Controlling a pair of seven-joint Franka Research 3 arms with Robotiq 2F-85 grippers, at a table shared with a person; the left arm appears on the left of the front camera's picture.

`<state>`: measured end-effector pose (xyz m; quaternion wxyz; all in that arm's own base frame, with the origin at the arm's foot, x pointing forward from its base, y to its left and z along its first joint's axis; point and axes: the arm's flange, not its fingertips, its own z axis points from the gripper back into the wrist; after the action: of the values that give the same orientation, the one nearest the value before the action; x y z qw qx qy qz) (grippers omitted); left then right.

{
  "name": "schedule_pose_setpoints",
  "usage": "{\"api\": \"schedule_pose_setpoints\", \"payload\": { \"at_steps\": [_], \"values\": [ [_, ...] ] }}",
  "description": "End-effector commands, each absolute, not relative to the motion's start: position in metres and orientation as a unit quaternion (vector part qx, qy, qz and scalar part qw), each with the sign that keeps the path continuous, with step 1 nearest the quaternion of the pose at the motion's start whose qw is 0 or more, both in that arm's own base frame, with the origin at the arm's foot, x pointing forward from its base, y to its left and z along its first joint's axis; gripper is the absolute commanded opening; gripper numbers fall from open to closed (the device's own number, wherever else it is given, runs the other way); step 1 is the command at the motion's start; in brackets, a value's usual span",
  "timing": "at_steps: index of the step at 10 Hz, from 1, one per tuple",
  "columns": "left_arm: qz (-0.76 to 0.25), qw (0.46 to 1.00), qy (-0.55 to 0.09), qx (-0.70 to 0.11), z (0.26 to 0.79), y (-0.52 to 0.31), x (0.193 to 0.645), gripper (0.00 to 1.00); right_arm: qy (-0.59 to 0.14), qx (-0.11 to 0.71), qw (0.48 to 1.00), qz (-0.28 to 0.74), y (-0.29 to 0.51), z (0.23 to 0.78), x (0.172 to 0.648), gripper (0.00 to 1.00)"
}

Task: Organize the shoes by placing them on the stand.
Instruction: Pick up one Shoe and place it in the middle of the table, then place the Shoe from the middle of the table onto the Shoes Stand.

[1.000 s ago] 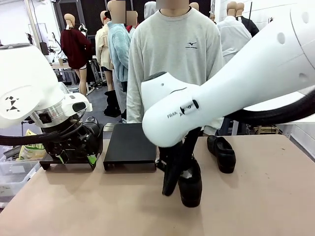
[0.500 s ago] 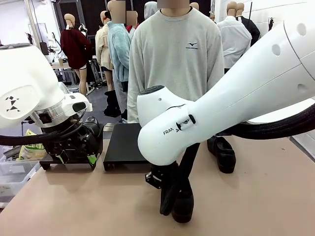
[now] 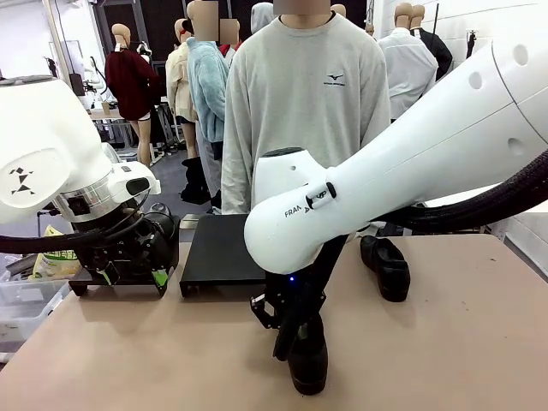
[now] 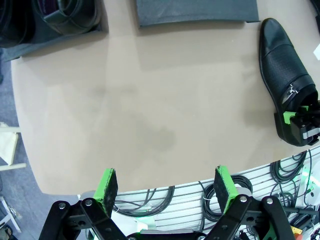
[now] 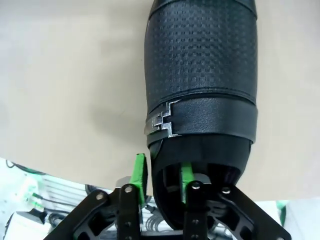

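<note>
The step in hand is the handling of one shoe on the table, not yet its placing. The right gripper (image 5: 163, 172) stands at the heel of the near shoe (image 5: 200, 65), which lies on the table (image 3: 445, 360) on the robot's side of the empty stand (image 3: 221, 248), a little to its right. One green pad (image 5: 140, 172) is outside the shoe's side wall and the other (image 5: 186, 175) is inside the opening, so the fingers straddle the wall; whether they pinch it or stand slack around it I cannot tell.

The second shoe (image 3: 387, 267) sits on the table to the right of the empty stand, apart from it. A filled stand (image 4: 55, 40) just left of the empty stand carries a pair of shoes (image 4: 70, 12). The left gripper (image 4: 165, 187) hangs left of the empty stand with its fingers spread wide, holding nothing.

As I judge it, the task is partway done; two shoes remain off the empty stand. The placing calls for a sure grip on the shoe, a lift clear of the table, a carry away from the robot over the empty stand, and a sole-flat set-down to one side of its top, leaving room for the second shoe. The thin wall may let the shoe swing, so a slow carry seems wise.
</note>
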<state>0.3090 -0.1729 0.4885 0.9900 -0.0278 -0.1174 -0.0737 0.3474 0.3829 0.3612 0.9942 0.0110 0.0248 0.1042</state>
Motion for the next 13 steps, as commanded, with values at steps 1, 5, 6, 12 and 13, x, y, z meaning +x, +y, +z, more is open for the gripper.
{"api": "schedule_pose_setpoints", "payload": {
  "at_steps": [1, 5, 6, 12, 13],
  "values": [
    [-0.065, 0.990, -0.120, -0.035, 0.487, -0.174, 0.310, 1.00, 0.027, 0.040, 0.993, 0.110, 0.377, 0.363, 0.350, 1.00],
    [-0.065, 0.990, -0.120, -0.035, 0.487, -0.174, 0.310, 1.00, 0.027, 0.066, 0.990, 0.118, 0.369, 0.368, 0.352, 1.00],
    [-0.065, 0.990, -0.120, -0.035, 0.487, -0.174, 0.310, 1.00, 0.034, 0.075, 0.989, 0.123, 0.366, 0.370, 0.353, 1.00],
    [-0.065, 0.990, -0.120, -0.035, 0.487, -0.174, 0.310, 1.00, 0.033, 0.059, 0.990, 0.121, 0.376, 0.373, 0.357, 1.00],
    [-0.065, 0.990, -0.120, -0.035, 0.487, -0.174, 0.310, 1.00, 0.011, 0.030, 0.989, 0.147, 0.382, 0.393, 0.350, 1.00]
  ]
}}
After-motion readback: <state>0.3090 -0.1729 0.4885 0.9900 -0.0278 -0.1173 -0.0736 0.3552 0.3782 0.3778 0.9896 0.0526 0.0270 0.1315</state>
